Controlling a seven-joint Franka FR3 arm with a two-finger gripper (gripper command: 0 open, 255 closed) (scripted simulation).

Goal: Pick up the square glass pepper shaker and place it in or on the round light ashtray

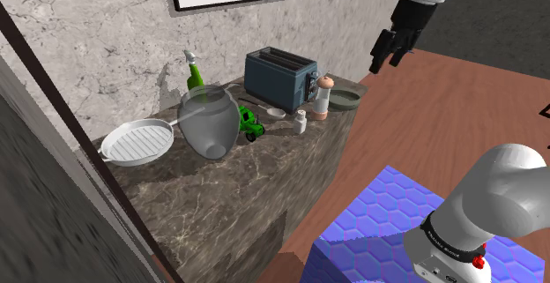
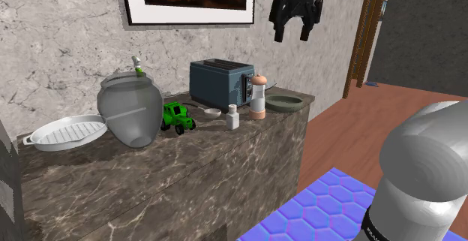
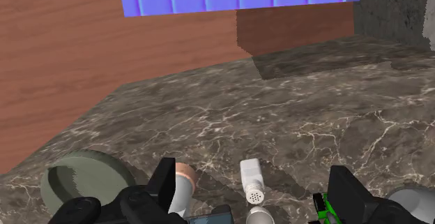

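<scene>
Your gripper (image 3: 254, 168) hangs high over the veined marble counter (image 3: 279, 111), black fingers (image 3: 166, 181) spread apart, empty; below, the square pale shaker (image 3: 252, 181) stands upright; a grinder (image 3: 182, 188) stands between it and the round grey-green ashtray (image 3: 80, 181).

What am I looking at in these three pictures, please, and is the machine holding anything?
This is a simulated white robot arm ending in a black two-finger gripper. The shoulder view looks down from beside its stand, the second exterior view looks from elsewhere in the room, and the wrist view comes from a camera on the hand itself. On the marble counter are a white pan, a large greyish jar, a green toy tractor, a spoon, a blue-grey toaster, a small white shaker, a taller mill and a round grey-green ashtray. The gripper hangs high above the counter's ashtray end, fingers apart, holding nothing.
</scene>
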